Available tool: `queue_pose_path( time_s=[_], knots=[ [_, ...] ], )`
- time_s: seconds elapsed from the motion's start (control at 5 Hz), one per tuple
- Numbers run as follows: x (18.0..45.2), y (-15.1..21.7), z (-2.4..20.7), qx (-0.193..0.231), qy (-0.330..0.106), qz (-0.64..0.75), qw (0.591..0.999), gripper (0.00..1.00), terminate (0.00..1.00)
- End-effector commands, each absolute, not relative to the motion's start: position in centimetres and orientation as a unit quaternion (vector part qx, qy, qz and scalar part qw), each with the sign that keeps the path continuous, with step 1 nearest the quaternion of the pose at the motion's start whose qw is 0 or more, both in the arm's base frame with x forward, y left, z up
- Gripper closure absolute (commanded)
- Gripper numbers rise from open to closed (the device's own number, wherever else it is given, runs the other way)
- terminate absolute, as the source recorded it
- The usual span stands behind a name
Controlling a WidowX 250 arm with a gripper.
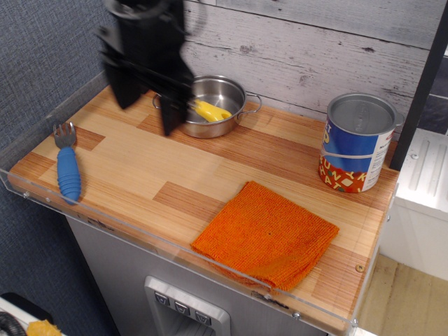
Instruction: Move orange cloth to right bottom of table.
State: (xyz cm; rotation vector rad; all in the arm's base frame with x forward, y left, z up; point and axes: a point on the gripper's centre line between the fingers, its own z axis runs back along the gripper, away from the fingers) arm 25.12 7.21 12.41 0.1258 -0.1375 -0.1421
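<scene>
Orange cloth (266, 235) lies flat at the worktop's (140, 164) near right corner, job looks done; hand (145, 106) hangs empty, fingers apart, beside the steel pan (227, 105).
</scene>
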Motion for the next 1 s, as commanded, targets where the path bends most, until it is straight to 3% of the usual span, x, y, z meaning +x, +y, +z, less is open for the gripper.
queue_pose_path(
  time_s=[0.0, 0.4, 0.6, 0.8],
  knots=[
    [24.1, 14.5, 14.0, 0.077, -0.066, -0.009, 0.995, 0.0, 0.0],
    [21.6, 18.3, 12.7, 0.092, -0.05, 0.022, 0.994, 0.0, 0.0],
    [21.6, 18.3, 12.7, 0.092, -0.05, 0.022, 0.994, 0.0, 0.0],
    [21.6, 18.3, 12.7, 0.092, -0.05, 0.022, 0.994, 0.0, 1.0]
  ],
)
